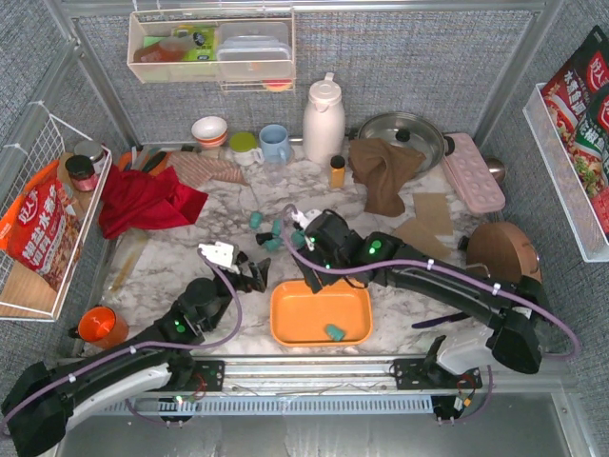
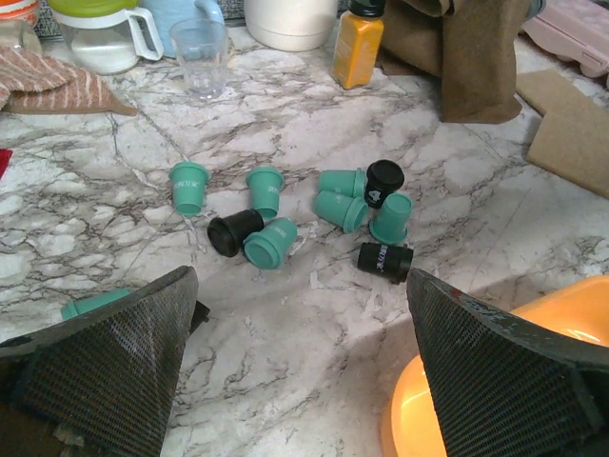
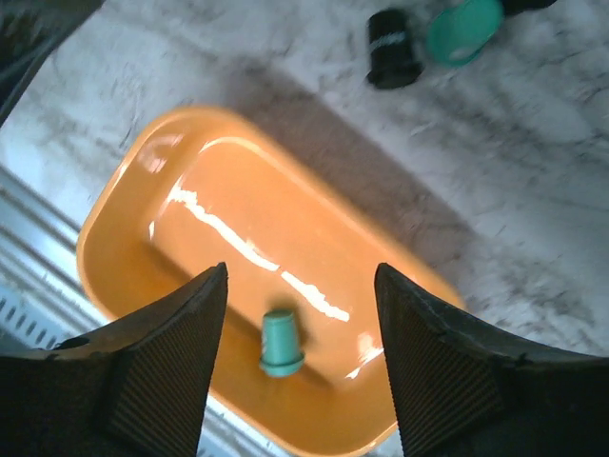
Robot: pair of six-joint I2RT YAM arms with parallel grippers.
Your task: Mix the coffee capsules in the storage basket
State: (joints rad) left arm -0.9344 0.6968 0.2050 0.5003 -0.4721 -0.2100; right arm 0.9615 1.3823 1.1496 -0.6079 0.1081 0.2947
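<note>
Your bench point(image 1: 238, 209) is white marble with grey veins. At its back stand a white jug point(image 1: 324, 119), an orange-yellow bottle point(image 2: 360, 43) with a black cap and a clear cup point(image 2: 200, 55). A brown cloth point(image 2: 476, 52) is draped there too, and a red cloth point(image 1: 143, 202) lies at the left. All sit behind the coffee capsules point(image 2: 343, 211), apart from them.

The storage basket point(image 1: 314, 305) is glossy orange plastic with rounded corners and a low rim. Its long axis runs left-right in the top view, at the near edge between your arms. One teal capsule point(image 3: 282, 341) is inside, by the near edge, a little right of centre. It lies on its side.

The other tapered pods form a loose cluster on the bench just behind the basket: six teal, three black. One black pod point(image 2: 234, 232) lies on its side touching a teal pod point(image 2: 271, 243). A second black pod point(image 2: 385, 261) lies with its long axis left-right. A stray teal pod point(image 2: 95, 303) is half hidden behind the left finger.

Your left claw point(image 2: 304, 381) is released, jaws wide, facing the cluster with marble between. Your right claw point(image 3: 300, 367) is released over the basket, grasping nothing.
</note>
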